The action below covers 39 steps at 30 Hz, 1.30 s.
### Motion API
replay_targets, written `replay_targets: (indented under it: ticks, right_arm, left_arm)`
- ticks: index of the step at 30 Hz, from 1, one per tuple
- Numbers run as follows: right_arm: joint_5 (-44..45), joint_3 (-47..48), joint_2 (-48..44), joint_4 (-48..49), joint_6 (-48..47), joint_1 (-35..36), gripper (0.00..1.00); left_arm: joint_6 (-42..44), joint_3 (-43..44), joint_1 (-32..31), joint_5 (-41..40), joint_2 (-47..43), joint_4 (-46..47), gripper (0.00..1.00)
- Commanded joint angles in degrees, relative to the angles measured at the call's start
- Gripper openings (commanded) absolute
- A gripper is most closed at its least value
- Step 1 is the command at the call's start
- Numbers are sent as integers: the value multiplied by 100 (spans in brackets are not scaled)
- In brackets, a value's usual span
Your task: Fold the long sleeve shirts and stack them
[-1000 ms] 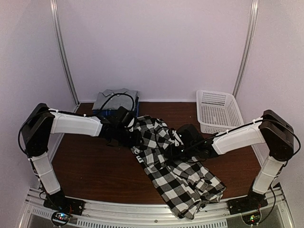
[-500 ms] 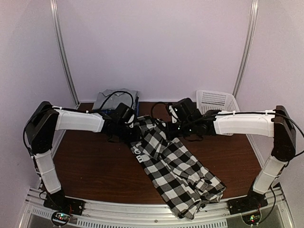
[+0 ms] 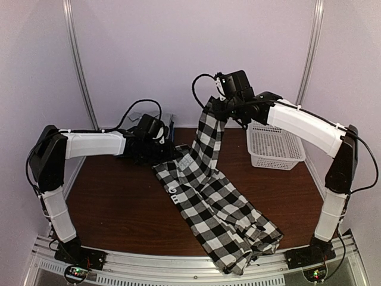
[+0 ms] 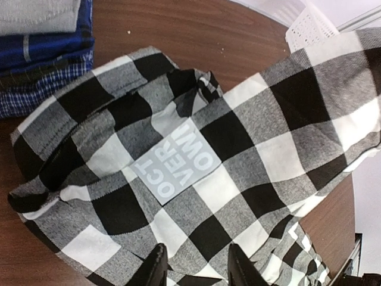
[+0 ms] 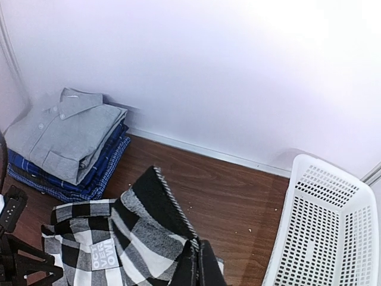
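The black-and-white checked shirt [image 3: 217,205] lies stretched from the table's middle to its front edge. My right gripper [image 3: 218,109] is shut on one edge of the shirt and holds it high above the back of the table; the cloth hangs down from it. In the right wrist view its fingers [image 5: 198,263] pinch that edge. My left gripper [image 3: 159,155] is low over the shirt's collar end. Its jaws stand open [image 4: 195,269] over the cloth [image 4: 238,149], near a grey label [image 4: 175,164]. Folded grey [image 5: 59,128] and blue shirts [image 5: 101,173] are stacked at the back left.
A white lattice basket [image 3: 275,143] stands at the back right, close to the right arm; it also shows in the right wrist view [image 5: 333,226]. The folded stack [image 4: 41,36] lies just behind the left gripper. The back wall is close behind.
My right gripper has risen up and back with the shirt's edge, lifting that part off the table. My left gripper has shifted slightly back and stays low over the collar.
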Motion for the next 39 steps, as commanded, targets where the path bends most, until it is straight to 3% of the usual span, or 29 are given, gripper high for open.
replay_targets:
  ticks: [1,11,22,31,39]
  right_arm:
    - [25,-4,-110,-127,-419,23,0]
    - [-434,-1977,-1640,366,163,282,0]
    - [-73,-2838,-2865,58,508,338,0]
    - [-393,-3280,-2882,145,636,640,0]
    - [-377,-3345,-2507,305,629,1796,0]
  left_arm:
    - [-103,-330,-6,400,27,431,35]
    - [-239,-325,-84,740,626,772,24]
    - [-207,-67,-111,659,1081,750,21]
    - [-143,354,-111,742,1428,676,21]
    - [-91,325,-111,724,1323,592,21]
